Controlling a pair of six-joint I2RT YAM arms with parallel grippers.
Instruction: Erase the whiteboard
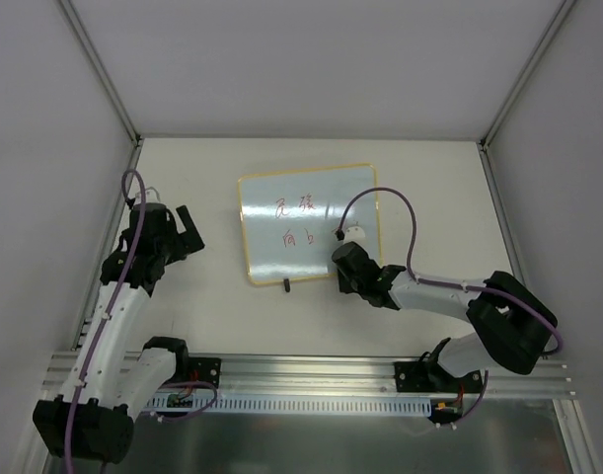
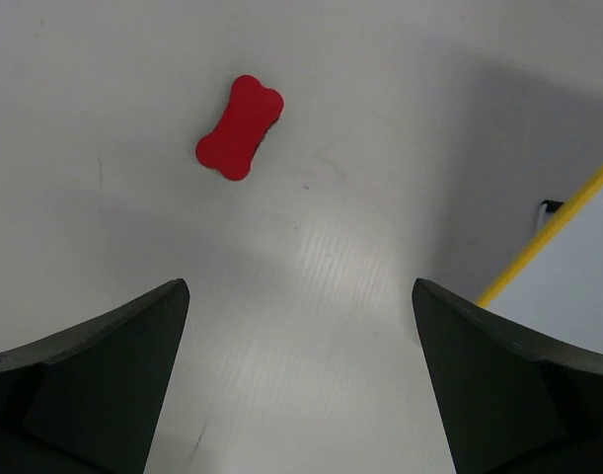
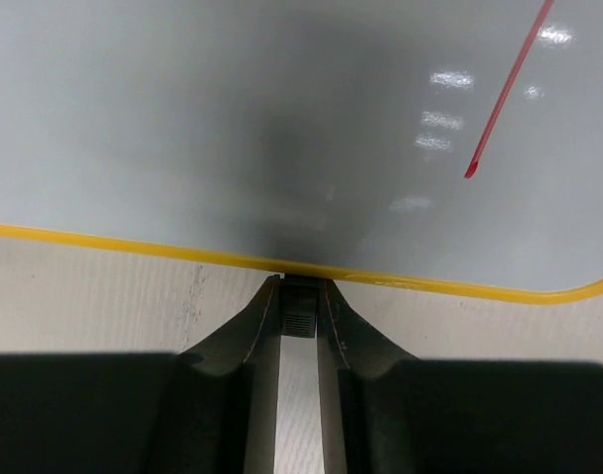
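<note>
on table (image 1: 429, 188): one whiteboard (image 1: 306, 202), one block (image 2: 240, 127)

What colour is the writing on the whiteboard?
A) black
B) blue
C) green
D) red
D: in the top view the writing on the whiteboard is red, and the right wrist view shows a red stroke on the board too.
</note>
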